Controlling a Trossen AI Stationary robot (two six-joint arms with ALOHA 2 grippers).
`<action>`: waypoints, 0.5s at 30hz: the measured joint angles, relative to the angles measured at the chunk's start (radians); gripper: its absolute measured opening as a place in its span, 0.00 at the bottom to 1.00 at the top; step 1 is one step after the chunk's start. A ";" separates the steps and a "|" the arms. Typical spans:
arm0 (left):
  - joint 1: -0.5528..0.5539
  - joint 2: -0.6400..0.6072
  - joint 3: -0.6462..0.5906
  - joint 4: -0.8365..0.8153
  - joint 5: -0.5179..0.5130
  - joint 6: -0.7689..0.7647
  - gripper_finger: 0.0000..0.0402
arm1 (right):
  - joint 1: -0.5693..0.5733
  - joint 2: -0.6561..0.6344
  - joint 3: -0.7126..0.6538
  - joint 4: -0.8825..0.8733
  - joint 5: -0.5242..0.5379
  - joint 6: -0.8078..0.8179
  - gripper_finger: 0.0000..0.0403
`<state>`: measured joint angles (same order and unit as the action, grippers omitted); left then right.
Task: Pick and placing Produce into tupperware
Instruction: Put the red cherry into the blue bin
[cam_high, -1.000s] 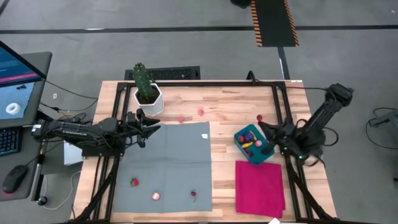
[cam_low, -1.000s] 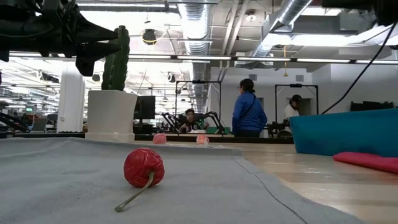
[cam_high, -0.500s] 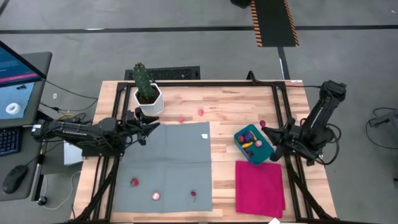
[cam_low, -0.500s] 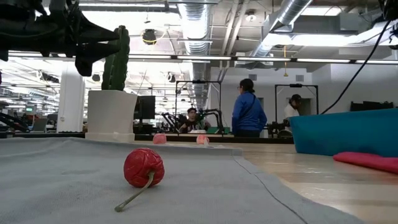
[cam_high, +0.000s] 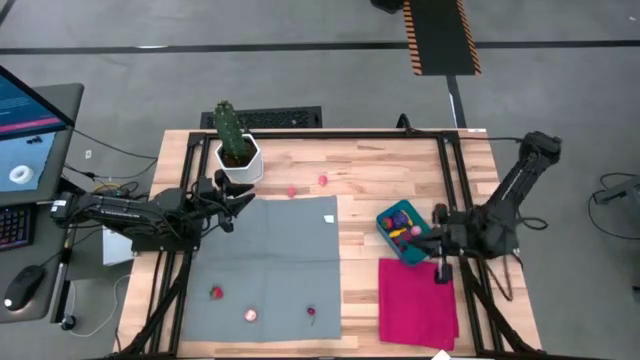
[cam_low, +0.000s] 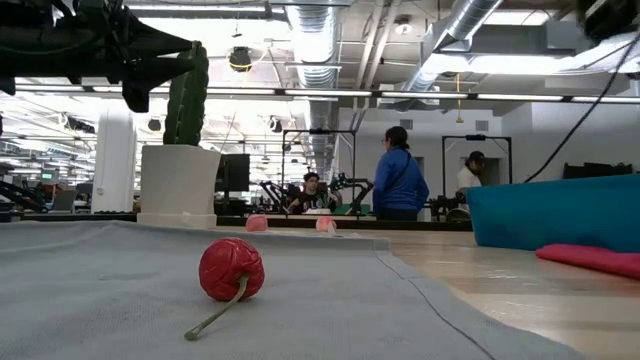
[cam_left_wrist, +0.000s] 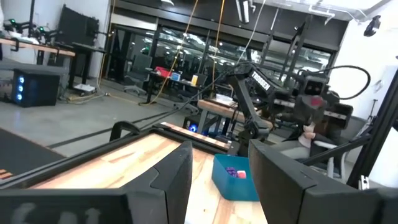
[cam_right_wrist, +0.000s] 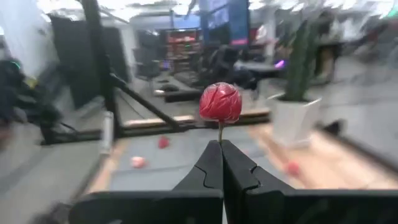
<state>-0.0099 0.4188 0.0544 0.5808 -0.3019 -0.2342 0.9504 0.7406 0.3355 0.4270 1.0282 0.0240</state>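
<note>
R gripper (cam_right_wrist: 221, 149) was over the right side of the table, just beside the teal tupperware (cam_high: 406, 232), jaws pinched fully together on the thin stem of a red cherry (cam_right_wrist: 220, 102), fruit standing up above the fingertips. In the high view that gripper (cam_high: 432, 240) sat at the tub's right edge, above the top of the magenta cloth (cam_high: 417, 300). Tub was on the bare wood btwn the grey mat (cam_high: 262, 268) and the R arm, w/ several pieces of produce inside, yellow, red and purple showing. L gripper (cam_high: 236, 196) hung at the mat's top-left corner, near the cactus (cam_high: 229, 125) in its white pot (cam_high: 241, 160), jaws partly apart w/ nothing btwn them. Still loose: 3 pieces along the mat's near edge, incl. a red cherry w/ stem (cam_low: 231, 270) lying on the fabric, plus 2 pink pieces (cam_high: 323, 180) on the wood beyond the mat. A person in blue (cam_low: 400, 182) stood in the room behind.
</note>
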 joint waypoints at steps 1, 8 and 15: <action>0.000 0.000 0.000 0.000 0.000 0.000 0.37 | -0.055 -0.006 0.003 -0.049 -0.059 0.073 0.02; 0.000 0.000 0.000 -0.014 0.002 -0.001 0.37 | -0.365 -0.050 0.022 -0.180 -0.364 0.169 0.02; 0.000 0.000 0.000 -0.034 0.002 -0.007 0.37 | -0.666 -0.102 0.113 -0.741 -0.577 0.541 0.02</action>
<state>-0.0097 0.4191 0.0544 0.5464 -0.2996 -0.2417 0.2840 0.6388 0.4484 -0.3141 0.4507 0.5651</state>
